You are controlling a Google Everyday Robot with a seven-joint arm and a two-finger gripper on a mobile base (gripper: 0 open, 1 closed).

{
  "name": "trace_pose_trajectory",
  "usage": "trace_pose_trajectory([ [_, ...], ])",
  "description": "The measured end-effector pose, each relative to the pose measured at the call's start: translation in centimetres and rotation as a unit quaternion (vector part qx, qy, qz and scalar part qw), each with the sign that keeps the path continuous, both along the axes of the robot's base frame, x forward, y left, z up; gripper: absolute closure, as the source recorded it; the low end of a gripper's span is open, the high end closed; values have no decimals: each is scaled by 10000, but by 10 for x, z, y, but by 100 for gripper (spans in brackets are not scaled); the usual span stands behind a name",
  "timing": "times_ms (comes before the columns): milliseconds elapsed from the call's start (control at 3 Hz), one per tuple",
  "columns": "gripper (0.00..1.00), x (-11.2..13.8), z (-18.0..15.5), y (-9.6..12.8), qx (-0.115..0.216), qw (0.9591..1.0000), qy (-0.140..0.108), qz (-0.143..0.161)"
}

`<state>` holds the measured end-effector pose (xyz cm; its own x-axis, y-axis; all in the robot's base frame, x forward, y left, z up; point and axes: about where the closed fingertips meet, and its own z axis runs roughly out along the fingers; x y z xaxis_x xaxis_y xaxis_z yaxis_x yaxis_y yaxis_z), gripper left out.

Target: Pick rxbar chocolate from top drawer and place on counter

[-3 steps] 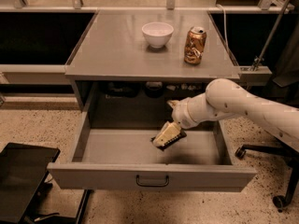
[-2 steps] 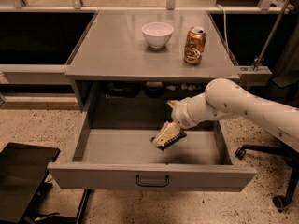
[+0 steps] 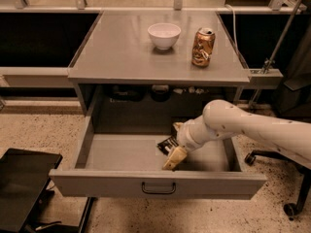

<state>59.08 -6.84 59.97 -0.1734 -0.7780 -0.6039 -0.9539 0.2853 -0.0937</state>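
Note:
The top drawer (image 3: 158, 183) is pulled wide open below the counter (image 3: 121, 57). The rxbar chocolate (image 3: 166, 143), a small black bar, shows inside the drawer towards the middle right, partly hidden by my gripper. My gripper (image 3: 173, 153) reaches into the drawer from the right on the white arm and is right at the bar, touching or overlapping it. Its tan tip points down at the drawer's front wall.
A white bowl (image 3: 164, 35) stands mid-counter and a copper-gold can (image 3: 202, 47) to its right. A black flat panel (image 3: 22, 188) lies at the lower left by the drawer's corner. An office chair base (image 3: 291, 205) is at the right.
My gripper has moved down and towards the drawer's front. The black bar stays in about the same spot beside it.

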Motion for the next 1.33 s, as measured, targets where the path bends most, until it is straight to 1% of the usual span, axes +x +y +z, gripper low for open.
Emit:
trace_pose_trajectory([
  [333, 0, -1, -2, 0, -23, 10000, 8, 16],
  [667, 0, 8, -6, 0, -18, 10000, 76, 13],
  [1000, 0, 28, -24, -3, -102, 9995, 290, -20],
  [1333, 0, 28, -24, -3, -102, 9995, 291, -20],
])
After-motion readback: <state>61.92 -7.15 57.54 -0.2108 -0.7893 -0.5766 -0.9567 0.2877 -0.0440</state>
